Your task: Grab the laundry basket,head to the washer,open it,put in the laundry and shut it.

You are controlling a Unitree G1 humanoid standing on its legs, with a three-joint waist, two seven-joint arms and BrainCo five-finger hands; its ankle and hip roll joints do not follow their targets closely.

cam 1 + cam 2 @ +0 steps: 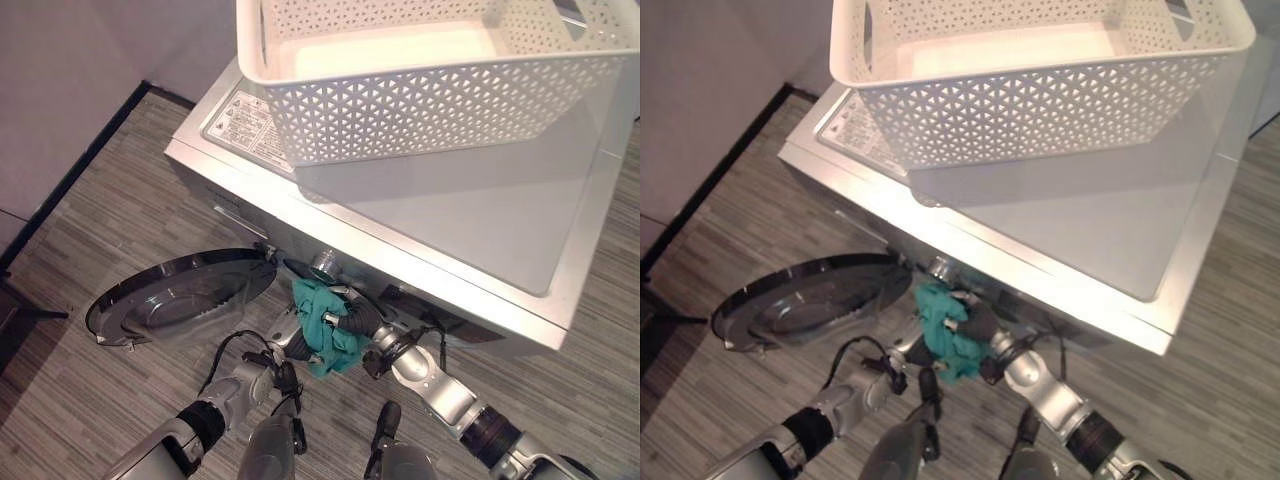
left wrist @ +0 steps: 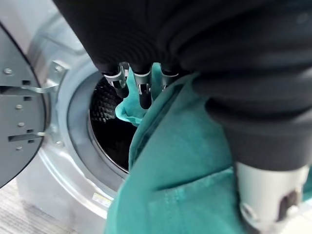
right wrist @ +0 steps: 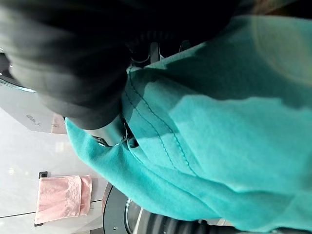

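Nearest, low in the head views: both hands bunched on a crumpled teal cotton garment point(image 1: 322, 335) just in front of the washer's mouth. Left hand point(image 1: 287, 345) at the garment's left edge, reaching in from the lower left; in the left wrist view, its silver dark-tipped fingers point(image 2: 143, 87) spread open over the teal cloth, with the dark perforated drum point(image 2: 109, 126) just beyond. Right hand point(image 1: 352, 322) at the garment's right side, coming in from the lower right; in the right wrist view, teal cloth pressed right against the hand and wrapped round a silver finger point(image 3: 113, 132), fingers closed on the fabric.

Left in the scene: round grey-rimmed glass washer door point(image 1: 180, 295) swung fully open and lying out over the grey wood-grain plank floor point(image 1: 90, 230). Farther and to the right: silver-white front-loading washing machine point(image 1: 450, 215), its flat top carrying a white perforated plastic laundry basket point(image 1: 440, 95) at the far side, basket upright, pale bottom showing inside.

Small folded pink cloth point(image 3: 61, 197) visible in the right wrist view, well apart from the garment on a pale surface.
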